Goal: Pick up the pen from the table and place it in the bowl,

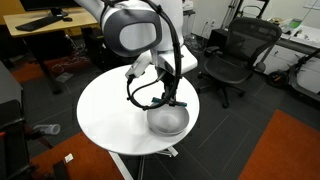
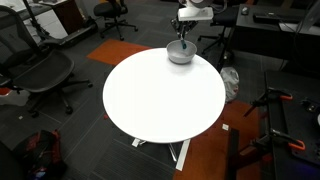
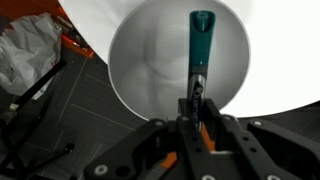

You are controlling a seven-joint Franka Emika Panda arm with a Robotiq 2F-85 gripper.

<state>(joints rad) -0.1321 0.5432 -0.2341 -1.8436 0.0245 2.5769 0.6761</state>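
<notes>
In the wrist view the pen (image 3: pixel 199 45), dark with a teal-blue end, sticks out from my gripper (image 3: pixel 196 108), which is shut on it. The pen hangs over the inside of the light grey bowl (image 3: pixel 140 60). In both exterior views the bowl (image 1: pixel 167 120) (image 2: pixel 180 53) stands near the edge of the round white table (image 1: pixel 110 115) (image 2: pixel 160 95), with my gripper (image 1: pixel 172 100) (image 2: pixel 184 38) just above it. The pen can be made out in the exterior views.
Black office chairs (image 1: pixel 235 55) (image 2: pixel 45 72) stand around the table. A wooden desk (image 1: pixel 45 25) is at the back. A crumpled plastic bag (image 3: pixel 25 55) lies on the floor below the table edge. Orange carpet (image 1: pixel 290 150) borders the dark floor.
</notes>
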